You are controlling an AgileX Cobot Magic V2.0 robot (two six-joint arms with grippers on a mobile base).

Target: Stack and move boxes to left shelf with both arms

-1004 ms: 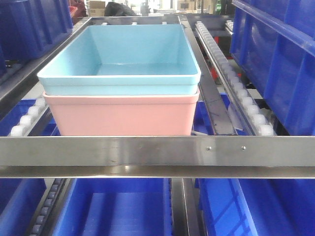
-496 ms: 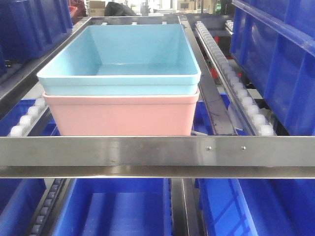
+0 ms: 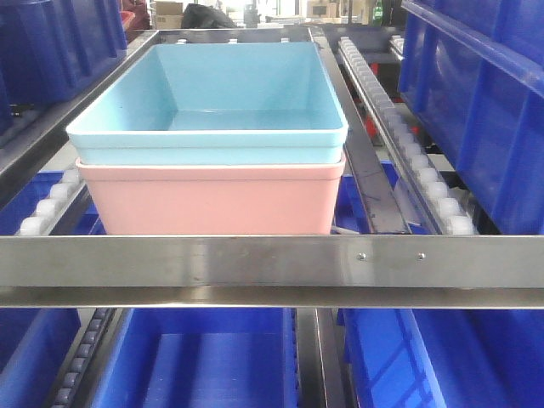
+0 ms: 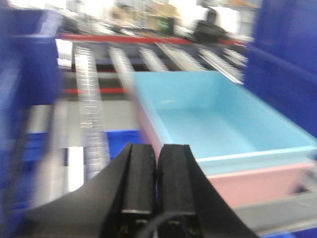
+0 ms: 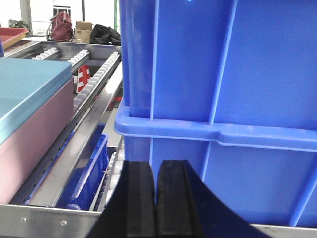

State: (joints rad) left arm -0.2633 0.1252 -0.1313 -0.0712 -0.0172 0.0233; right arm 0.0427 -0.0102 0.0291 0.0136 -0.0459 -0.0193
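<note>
Sky-blue bin point(image 3: 212, 102) is sitting nested in the salmon-pink bin point(image 3: 212, 200) on the steel rack point(image 3: 272, 259). Left gripper point(image 4: 157, 163), at the stack's 8 o'clock, and right gripper point(image 5: 156, 193), at its 4 o'clock, are both pressed closed, holding nothing. Placement appears finished; retreating likely comes next.

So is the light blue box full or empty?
Empty. The front view looks down into the light blue box and shows its bare floor and walls. It sits nested on the pink box.

Large dark blue bins point(image 3: 484, 110) are crowding the racks on either side. Far behind, bags point(image 5: 81, 29) and a cardboard box point(image 3: 167, 14) are sitting in bright light.
</note>
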